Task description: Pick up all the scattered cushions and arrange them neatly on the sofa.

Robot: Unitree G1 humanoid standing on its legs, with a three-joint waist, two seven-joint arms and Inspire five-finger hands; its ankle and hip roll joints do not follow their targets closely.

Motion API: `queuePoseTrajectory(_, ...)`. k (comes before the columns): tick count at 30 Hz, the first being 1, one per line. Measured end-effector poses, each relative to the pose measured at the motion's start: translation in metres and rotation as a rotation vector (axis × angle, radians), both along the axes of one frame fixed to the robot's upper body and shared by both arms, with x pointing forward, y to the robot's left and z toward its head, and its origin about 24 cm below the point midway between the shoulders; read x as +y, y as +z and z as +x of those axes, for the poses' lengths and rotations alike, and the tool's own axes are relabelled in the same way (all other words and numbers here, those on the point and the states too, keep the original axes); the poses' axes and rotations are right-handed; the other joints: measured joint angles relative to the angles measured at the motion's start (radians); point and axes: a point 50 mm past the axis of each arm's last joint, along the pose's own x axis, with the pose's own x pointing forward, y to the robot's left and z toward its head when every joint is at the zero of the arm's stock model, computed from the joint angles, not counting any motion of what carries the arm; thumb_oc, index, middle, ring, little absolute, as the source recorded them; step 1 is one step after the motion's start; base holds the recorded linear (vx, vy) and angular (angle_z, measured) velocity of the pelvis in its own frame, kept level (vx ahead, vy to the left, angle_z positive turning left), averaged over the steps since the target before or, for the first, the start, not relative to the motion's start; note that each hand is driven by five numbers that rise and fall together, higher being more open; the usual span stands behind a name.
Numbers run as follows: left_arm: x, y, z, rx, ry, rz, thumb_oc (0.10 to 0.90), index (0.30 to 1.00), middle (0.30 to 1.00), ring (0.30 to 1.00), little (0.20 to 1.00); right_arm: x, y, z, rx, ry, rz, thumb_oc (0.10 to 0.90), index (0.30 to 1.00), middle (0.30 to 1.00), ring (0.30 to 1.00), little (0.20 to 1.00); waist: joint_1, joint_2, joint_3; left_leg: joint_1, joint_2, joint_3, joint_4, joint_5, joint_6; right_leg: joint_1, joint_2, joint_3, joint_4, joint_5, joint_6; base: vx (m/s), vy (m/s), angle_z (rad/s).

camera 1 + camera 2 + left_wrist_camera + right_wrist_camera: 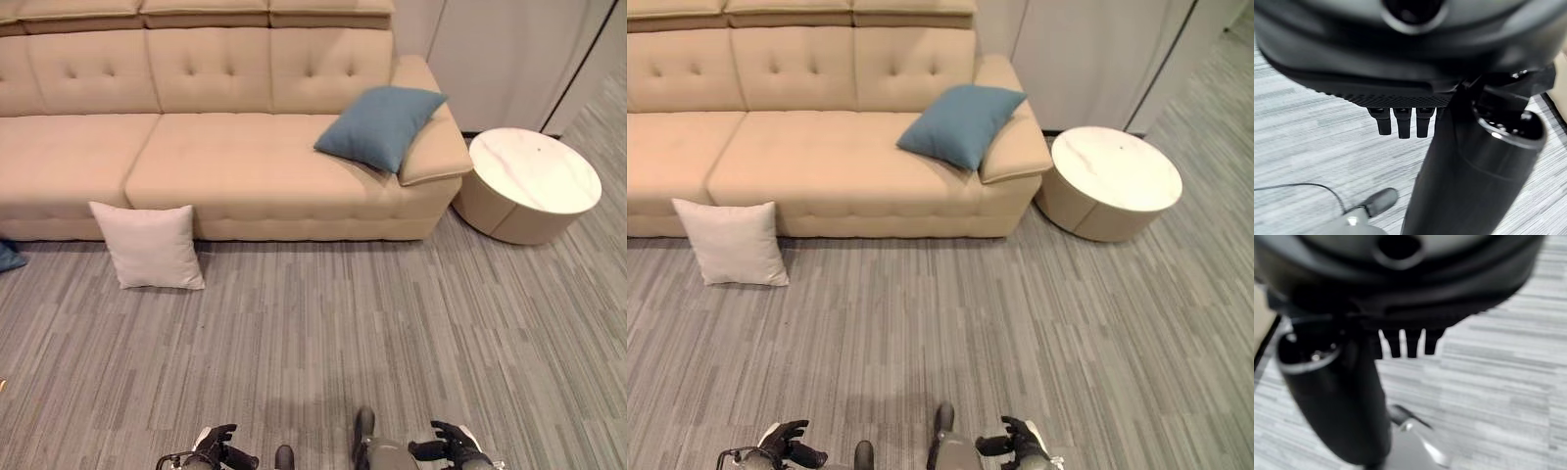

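A grey striped carpet (392,323) runs up to a beige tufted sofa (225,166), with a round white side table (529,181) beside its arm. One blue cushion (380,125) already leans at the sofa's armrest end, while a white cushion (149,245) stands on the floor against the sofa front, so the job looks roughly half done. The left hand (217,446) and right hand (449,443) hang low, fingers relaxed, holding nothing.

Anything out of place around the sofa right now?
Yes. A pale cushion stands on the carpet, leaning against the sofa front near its left part. A blue cushion lies tilted on the right armrest rather than set straight. Something dark blue also shows on the floor at the left edge.
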Motion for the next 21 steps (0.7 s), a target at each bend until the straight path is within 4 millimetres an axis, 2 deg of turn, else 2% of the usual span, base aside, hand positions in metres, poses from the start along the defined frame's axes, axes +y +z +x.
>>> queuePoseTrajectory(1, -0.013, -0.002, 0.0, -0.003, -0.006, -0.037, 0.8, 0.9, 0.9, 0.9, 0.9, -0.006, -0.002, -0.013, 0.03, -0.01, -0.014, 0.8, 0.9, 0.9, 0.9, 0.9, 0.006, 0.038, -0.029, 0.001, 0.047, -0.01, 0.029, -0.002, -0.031, 0.027, 0.049, -0.021, -0.002, -0.031, -0.033, 0.18, -0.152, 0.45)
queuePoseTrajectory(2, -0.016, -0.002, 0.003, -0.014, -0.01, -0.046, 0.8, 0.9, 0.9, 0.9, 0.9, -0.007, -0.001, -0.012, 0.029, -0.013, -0.014, 0.8, 0.9, 0.9, 0.9, 0.9, 0.004, 0.042, -0.028, -0.018, 0.063, -0.014, 0.073, 0.004, -0.052, 0.054, 0.056, -0.041, -0.031, -0.036, -0.038, 0.23, -0.201, 0.65)
queuePoseTrajectory(3, -0.018, -0.001, 0.007, -0.022, -0.017, -0.052, 0.8, 0.9, 0.9, 0.9, 0.9, -0.006, -0.002, -0.013, 0.029, -0.013, -0.01, 0.8, 0.9, 0.9, 0.9, 0.9, -0.001, 0.034, -0.029, -0.047, 0.062, -0.029, 0.134, 0.007, -0.061, 0.101, 0.061, -0.062, -0.082, -0.032, -0.036, 0.09, -0.095, 0.51)
queuePoseTrajectory(4, -0.018, 0.001, 0.011, -0.039, -0.019, -0.053, 0.8, 0.9, 0.9, 0.9, 0.9, -0.007, -0.003, -0.017, 0.039, -0.018, -0.011, 0.8, 0.9, 0.9, 0.9, 0.9, 0.002, 0.021, -0.036, -0.053, 0.059, -0.023, 0.169, 0.018, -0.079, 0.119, 0.069, -0.066, -0.103, -0.022, -0.061, 0.11, -0.142, 0.42)
queuePoseTrajectory(5, -0.019, 0.001, 0.013, -0.046, -0.02, -0.056, 0.8, 0.9, 0.9, 0.9, 0.9, -0.007, -0.001, -0.013, 0.025, -0.021, -0.011, 0.8, 0.9, 0.9, 0.9, 0.9, 0.004, 0.019, -0.037, -0.065, 0.073, -0.017, 0.204, 0.024, -0.1, 0.133, 0.083, -0.069, -0.11, -0.033, -0.068, 0.08, -0.136, 0.15)
queuePoseTrajectory(7, -0.019, 0.005, 0.023, -0.075, -0.026, -0.059, 0.8, 0.9, 0.9, 0.9, 0.9, -0.004, 0.002, -0.001, -0.021, -0.023, 0.006, 0.8, 0.9, 0.9, 0.9, 0.9, 0.003, -0.019, -0.033, -0.172, 0.074, -0.004, 0.41, 0.036, -0.136, 0.154, 0.085, -0.071, -0.147, -0.033, -0.08, 0.06, -0.107, 0.07)
queuePoseTrajectory(8, -0.019, 0.006, 0.028, -0.088, -0.029, -0.055, 0.8, 0.9, 0.9, 0.9, 0.9, -0.002, 0.003, 0.002, -0.038, -0.024, 0.012, 0.8, 0.9, 0.9, 0.9, 0.9, 0.005, -0.037, -0.032, -0.244, 0.076, -0.001, 0.526, 0.052, -0.169, 0.156, 0.083, -0.073, -0.15, -0.032, -0.108, 0.07, -0.062, -0.01)
queuePoseTrajectory(9, -0.018, 0.008, 0.032, -0.097, -0.032, -0.054, 0.8, 0.9, 0.9, 0.9, 0.9, -0.002, 0.004, 0.007, -0.053, -0.023, 0.014, 0.8, 0.9, 0.9, 0.9, 0.9, 0.006, -0.046, -0.028, -0.294, 0.084, 0.01, 0.616, 0.049, -0.178, 0.163, 0.086, -0.079, -0.153, -0.03, -0.138, 0.11, -0.036, -0.05)
queuePoseTrajectory(10, -0.019, 0.009, 0.034, -0.103, -0.035, -0.057, 0.8, 0.9, 0.9, 0.9, 0.9, -0.002, 0.005, 0.011, -0.062, -0.022, 0.014, 0.8, 0.9, 0.9, 0.9, 0.9, 0.005, -0.053, -0.024, -0.319, 0.086, 0.019, 0.649, 0.044, -0.172, 0.173, 0.09, -0.081, -0.155, -0.035, -0.146, 0.15, -0.012, -0.04)
queuePoseTrajectory(11, -0.021, 0.009, 0.035, -0.108, -0.039, -0.061, 0.8, 0.9, 0.9, 0.9, 0.9, -0.002, 0.005, 0.013, -0.065, -0.023, 0.014, 0.8, 0.9, 0.9, 0.9, 0.9, 0.002, -0.058, -0.022, -0.335, 0.083, 0.023, 0.645, 0.031, -0.161, 0.181, 0.091, -0.082, -0.156, -0.043, -0.151, 0.23, 0.029, 0.02)
queuePoseTrajectory(12, -0.023, 0.01, 0.037, -0.118, -0.043, -0.068, 0.8, 0.9, 0.9, 0.9, 0.9, -0.002, 0.005, 0.011, -0.059, -0.025, 0.013, 0.8, 0.9, 0.9, 0.9, 0.9, 0.002, -0.068, -0.016, -0.349, 0.069, 0.052, 0.537, 0.018, -0.139, 0.199, 0.097, -0.088, -0.157, -0.068, -0.146, 0.18, 0.033, 0.09)
queuePoseTrajectory(14, -0.024, 0.011, 0.04, -0.131, -0.046, -0.07, 0.8, 0.9, 0.9, 0.9, 0.9, -0.002, 0.003, 0.008, -0.043, -0.03, 0.013, 0.8, 0.9, 0.9, 0.9, 0.9, 0.003, -0.074, -0.013, -0.354, 0.053, 0.055, 0.366, 0.027, -0.136, 0.208, 0.108, -0.094, -0.158, -0.093, -0.131, 0.16, 0.053, 0.13)
queuePoseTrajectory(16, -0.021, 0.013, 0.044, -0.14, -0.038, -0.064, 0.8, 0.9, 0.9, 0.9, 0.9, -0.002, 0.001, 0.002, -0.019, -0.037, 0.012, 0.8, 0.9, 0.9, 0.9, 0.9, 0.006, -0.076, -0.006, -0.37, 0.045, 0.06, 0.261, 0.06, -0.116, 0.225, 0.12, -0.097, -0.157, -0.095, -0.143, 0.17, 0.077, 0.02)
queuePoseTrajectory(17, -0.019, 0.012, 0.043, -0.136, -0.042, -0.058, 0.8, 0.9, 0.9, 0.9, 0.9, -0.001, 0.001, 0.001, -0.017, -0.035, 0.012, 0.8, 0.9, 0.9, 0.9, 0.9, 0.008, -0.078, -0.007, -0.372, 0.043, 0.061, 0.214, 0.077, -0.123, 0.232, 0.126, -0.088, -0.158, -0.117, -0.123, 0.22, 0.128, -0.07)
queuePoseTrajectory(19, -0.019, 0.014, 0.047, -0.146, -0.041, -0.058, 0.8, 0.9, 0.9, 0.9, 0.9, -0.001, 0.0, -0.002, -0.007, -0.03, 0.009, 0.8, 0.9, 0.9, 0.9, 0.9, 0.013, -0.078, -0.006, -0.371, 0.042, 0.07, 0.159, 0.115, -0.124, 0.241, 0.136, -0.072, -0.158, -0.124, -0.122, 0.18, 0.119, -0.37)
queuePoseTrajectory(20, -0.017, 0.012, 0.042, -0.133, -0.034, -0.054, 0.8, 0.9, 0.9, 0.9, 0.9, -0.001, -0.001, -0.005, 0.003, -0.031, 0.01, 0.8, 0.9, 0.9, 0.9, 0.9, 0.022, -0.066, -0.011, -0.345, 0.045, 0.076, 0.135, 0.141, -0.087, 0.264, 0.146, -0.047, -0.156, -0.126, -0.118, 0.2, 0.167, -0.66)
queuePoseTrajectory(21, -0.018, 0.01, 0.038, -0.122, -0.033, -0.057, 0.8, 0.9, 0.9, 0.9, 0.9, -0.003, -0.002, -0.009, 0.008, -0.032, 0.007, 0.8, 0.9, 0.9, 0.9, 0.9, 0.022, -0.05, -0.022, -0.32, 0.049, 0.075, 0.117, 0.147, -0.079, 0.277, 0.156, -0.034, -0.155, -0.136, -0.104, 0.25, 0.229, -0.68)
